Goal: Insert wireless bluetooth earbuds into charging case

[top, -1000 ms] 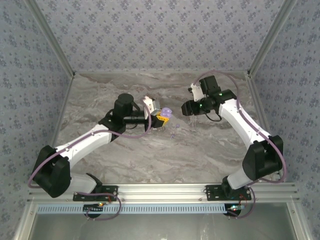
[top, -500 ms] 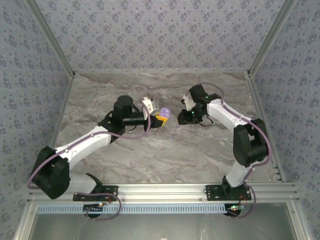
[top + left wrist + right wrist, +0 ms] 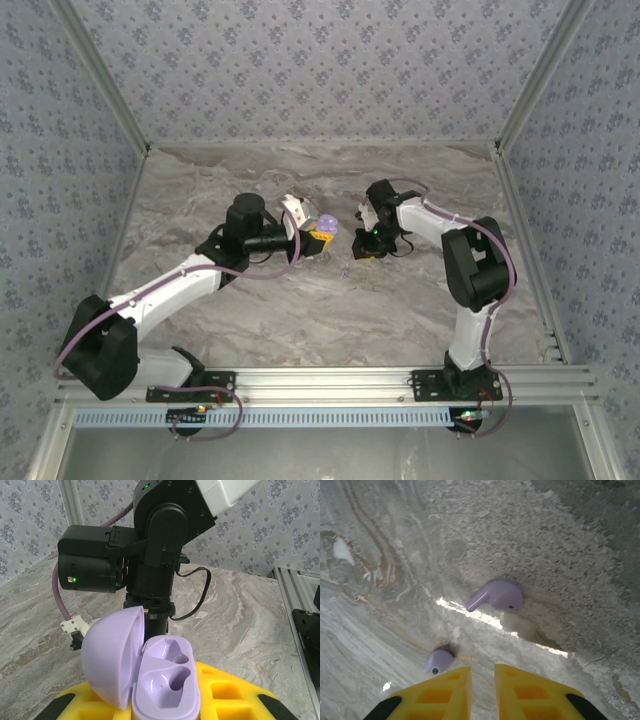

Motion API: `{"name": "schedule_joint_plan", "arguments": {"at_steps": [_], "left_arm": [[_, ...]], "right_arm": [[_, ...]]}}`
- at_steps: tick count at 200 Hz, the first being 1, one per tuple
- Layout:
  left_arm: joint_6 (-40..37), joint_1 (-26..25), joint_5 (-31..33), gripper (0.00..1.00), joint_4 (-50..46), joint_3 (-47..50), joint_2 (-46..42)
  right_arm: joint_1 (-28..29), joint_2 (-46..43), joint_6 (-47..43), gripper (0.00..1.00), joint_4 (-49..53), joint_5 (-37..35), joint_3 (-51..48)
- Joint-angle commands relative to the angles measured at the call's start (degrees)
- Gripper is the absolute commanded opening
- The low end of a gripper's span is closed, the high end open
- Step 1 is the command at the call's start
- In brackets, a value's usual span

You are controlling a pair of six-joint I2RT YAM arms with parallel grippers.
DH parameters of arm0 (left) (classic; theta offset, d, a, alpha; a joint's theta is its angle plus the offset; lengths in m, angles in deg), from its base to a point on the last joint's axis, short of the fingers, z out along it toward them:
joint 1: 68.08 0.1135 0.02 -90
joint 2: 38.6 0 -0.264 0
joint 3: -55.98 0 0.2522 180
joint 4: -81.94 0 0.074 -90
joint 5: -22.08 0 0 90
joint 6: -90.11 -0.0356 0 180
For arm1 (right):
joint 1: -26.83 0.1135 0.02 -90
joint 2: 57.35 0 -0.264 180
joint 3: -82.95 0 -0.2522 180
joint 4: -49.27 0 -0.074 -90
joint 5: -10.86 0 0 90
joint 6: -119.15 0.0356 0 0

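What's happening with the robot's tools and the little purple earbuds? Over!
Left tool shut on the open charging case, both wells empty. Right tool slightly open, holding nothing. Two earbuds lying on the table below it. Nothing in the way.

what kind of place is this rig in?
Likely a robot test booth, not a home: patterned walls box in a marble-look table, an aluminium rail runs along its near edge, and the left arm and right arm are bolted to it.
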Motion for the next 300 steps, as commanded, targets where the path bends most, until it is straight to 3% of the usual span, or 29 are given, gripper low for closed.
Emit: {"name": "schedule_joint_plan", "arguments": {"at_steps": [1, 143, 300], "left_arm": [[0.36, -0.19, 0.07, 0.02, 1.28, 0.35, -1.63], [-0.4, -0.2, 0.99, 0.02, 0.63, 1.02, -2.51], [-0.51, -0.22, 0.83, 0.02, 0.51, 1.03, -2.7]], "right_arm": [[0.35, 1.87, 2.11, 0.17, 0.07, -2.77, 2.43], [0.58, 8.34, 3.24, 0.12, 1.22, -6.77, 8.39], [0.73, 9.27, 0.86, 0.17, 1.89, -4.39, 10.82]]}}
